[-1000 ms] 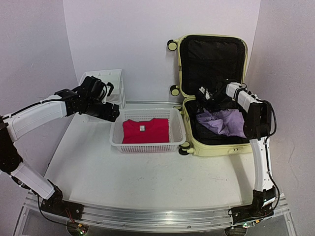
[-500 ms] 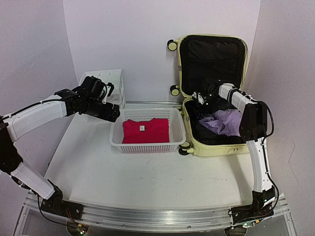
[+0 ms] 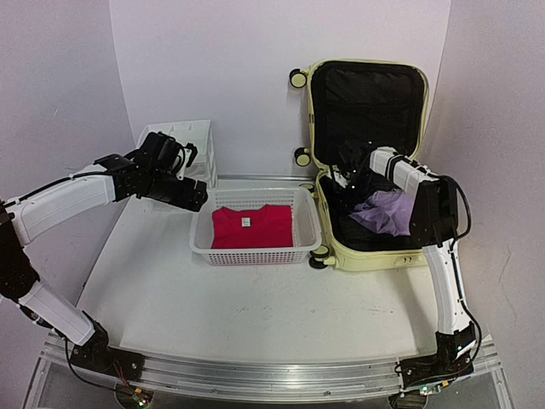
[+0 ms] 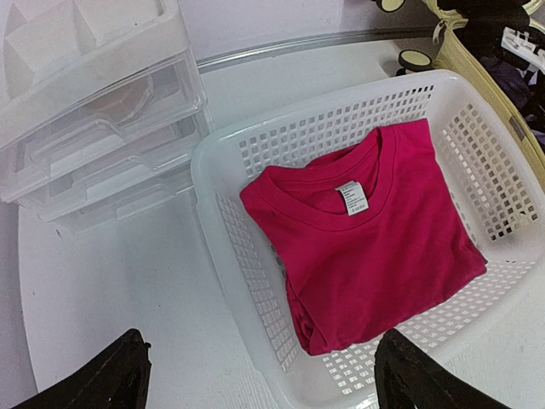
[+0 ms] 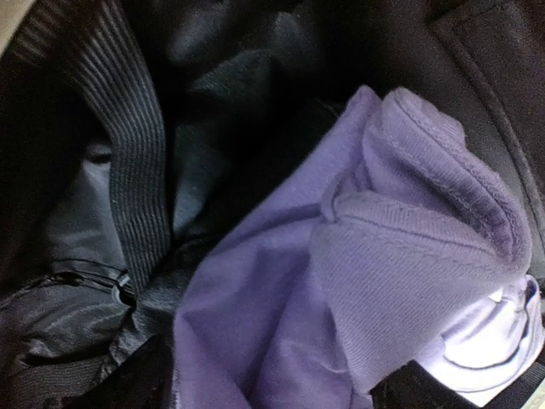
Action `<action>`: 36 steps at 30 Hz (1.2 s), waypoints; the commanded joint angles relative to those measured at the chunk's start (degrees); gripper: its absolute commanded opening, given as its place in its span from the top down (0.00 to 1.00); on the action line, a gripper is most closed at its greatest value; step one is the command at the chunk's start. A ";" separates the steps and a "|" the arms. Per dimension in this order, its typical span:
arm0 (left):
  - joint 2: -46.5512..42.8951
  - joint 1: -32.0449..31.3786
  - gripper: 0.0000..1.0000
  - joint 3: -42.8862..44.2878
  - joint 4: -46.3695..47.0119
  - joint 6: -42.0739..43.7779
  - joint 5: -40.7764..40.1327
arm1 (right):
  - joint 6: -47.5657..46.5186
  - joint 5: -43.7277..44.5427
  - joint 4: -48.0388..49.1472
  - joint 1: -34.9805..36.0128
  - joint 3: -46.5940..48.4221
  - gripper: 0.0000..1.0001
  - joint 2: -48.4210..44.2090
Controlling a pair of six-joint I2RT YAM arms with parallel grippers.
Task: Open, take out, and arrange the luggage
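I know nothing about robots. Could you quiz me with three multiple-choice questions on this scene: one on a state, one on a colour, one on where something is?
1. How does the suitcase stand?
A) zipped shut
B) open, lid raised upright
C) open, lid flat on the table

2. What colour is the crumpled garment in its lower half?
A) green
B) orange
C) lilac

3. Where does the red T-shirt lie?
A) in the suitcase
B) in the white mesh basket
C) draped over the lid

Answers:
1. B, since the lid's black lining faces the overhead camera above the lower half.
2. C, since pale purple cloth shows against the black lining.
3. B, since it lies folded inside the basket's perforated walls.
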 commanded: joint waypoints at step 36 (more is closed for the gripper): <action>-3.93 0.42 0.07 -0.96 0.54 0.98 0.06 | -1.67 11.49 3.54 3.92 -1.64 0.45 1.22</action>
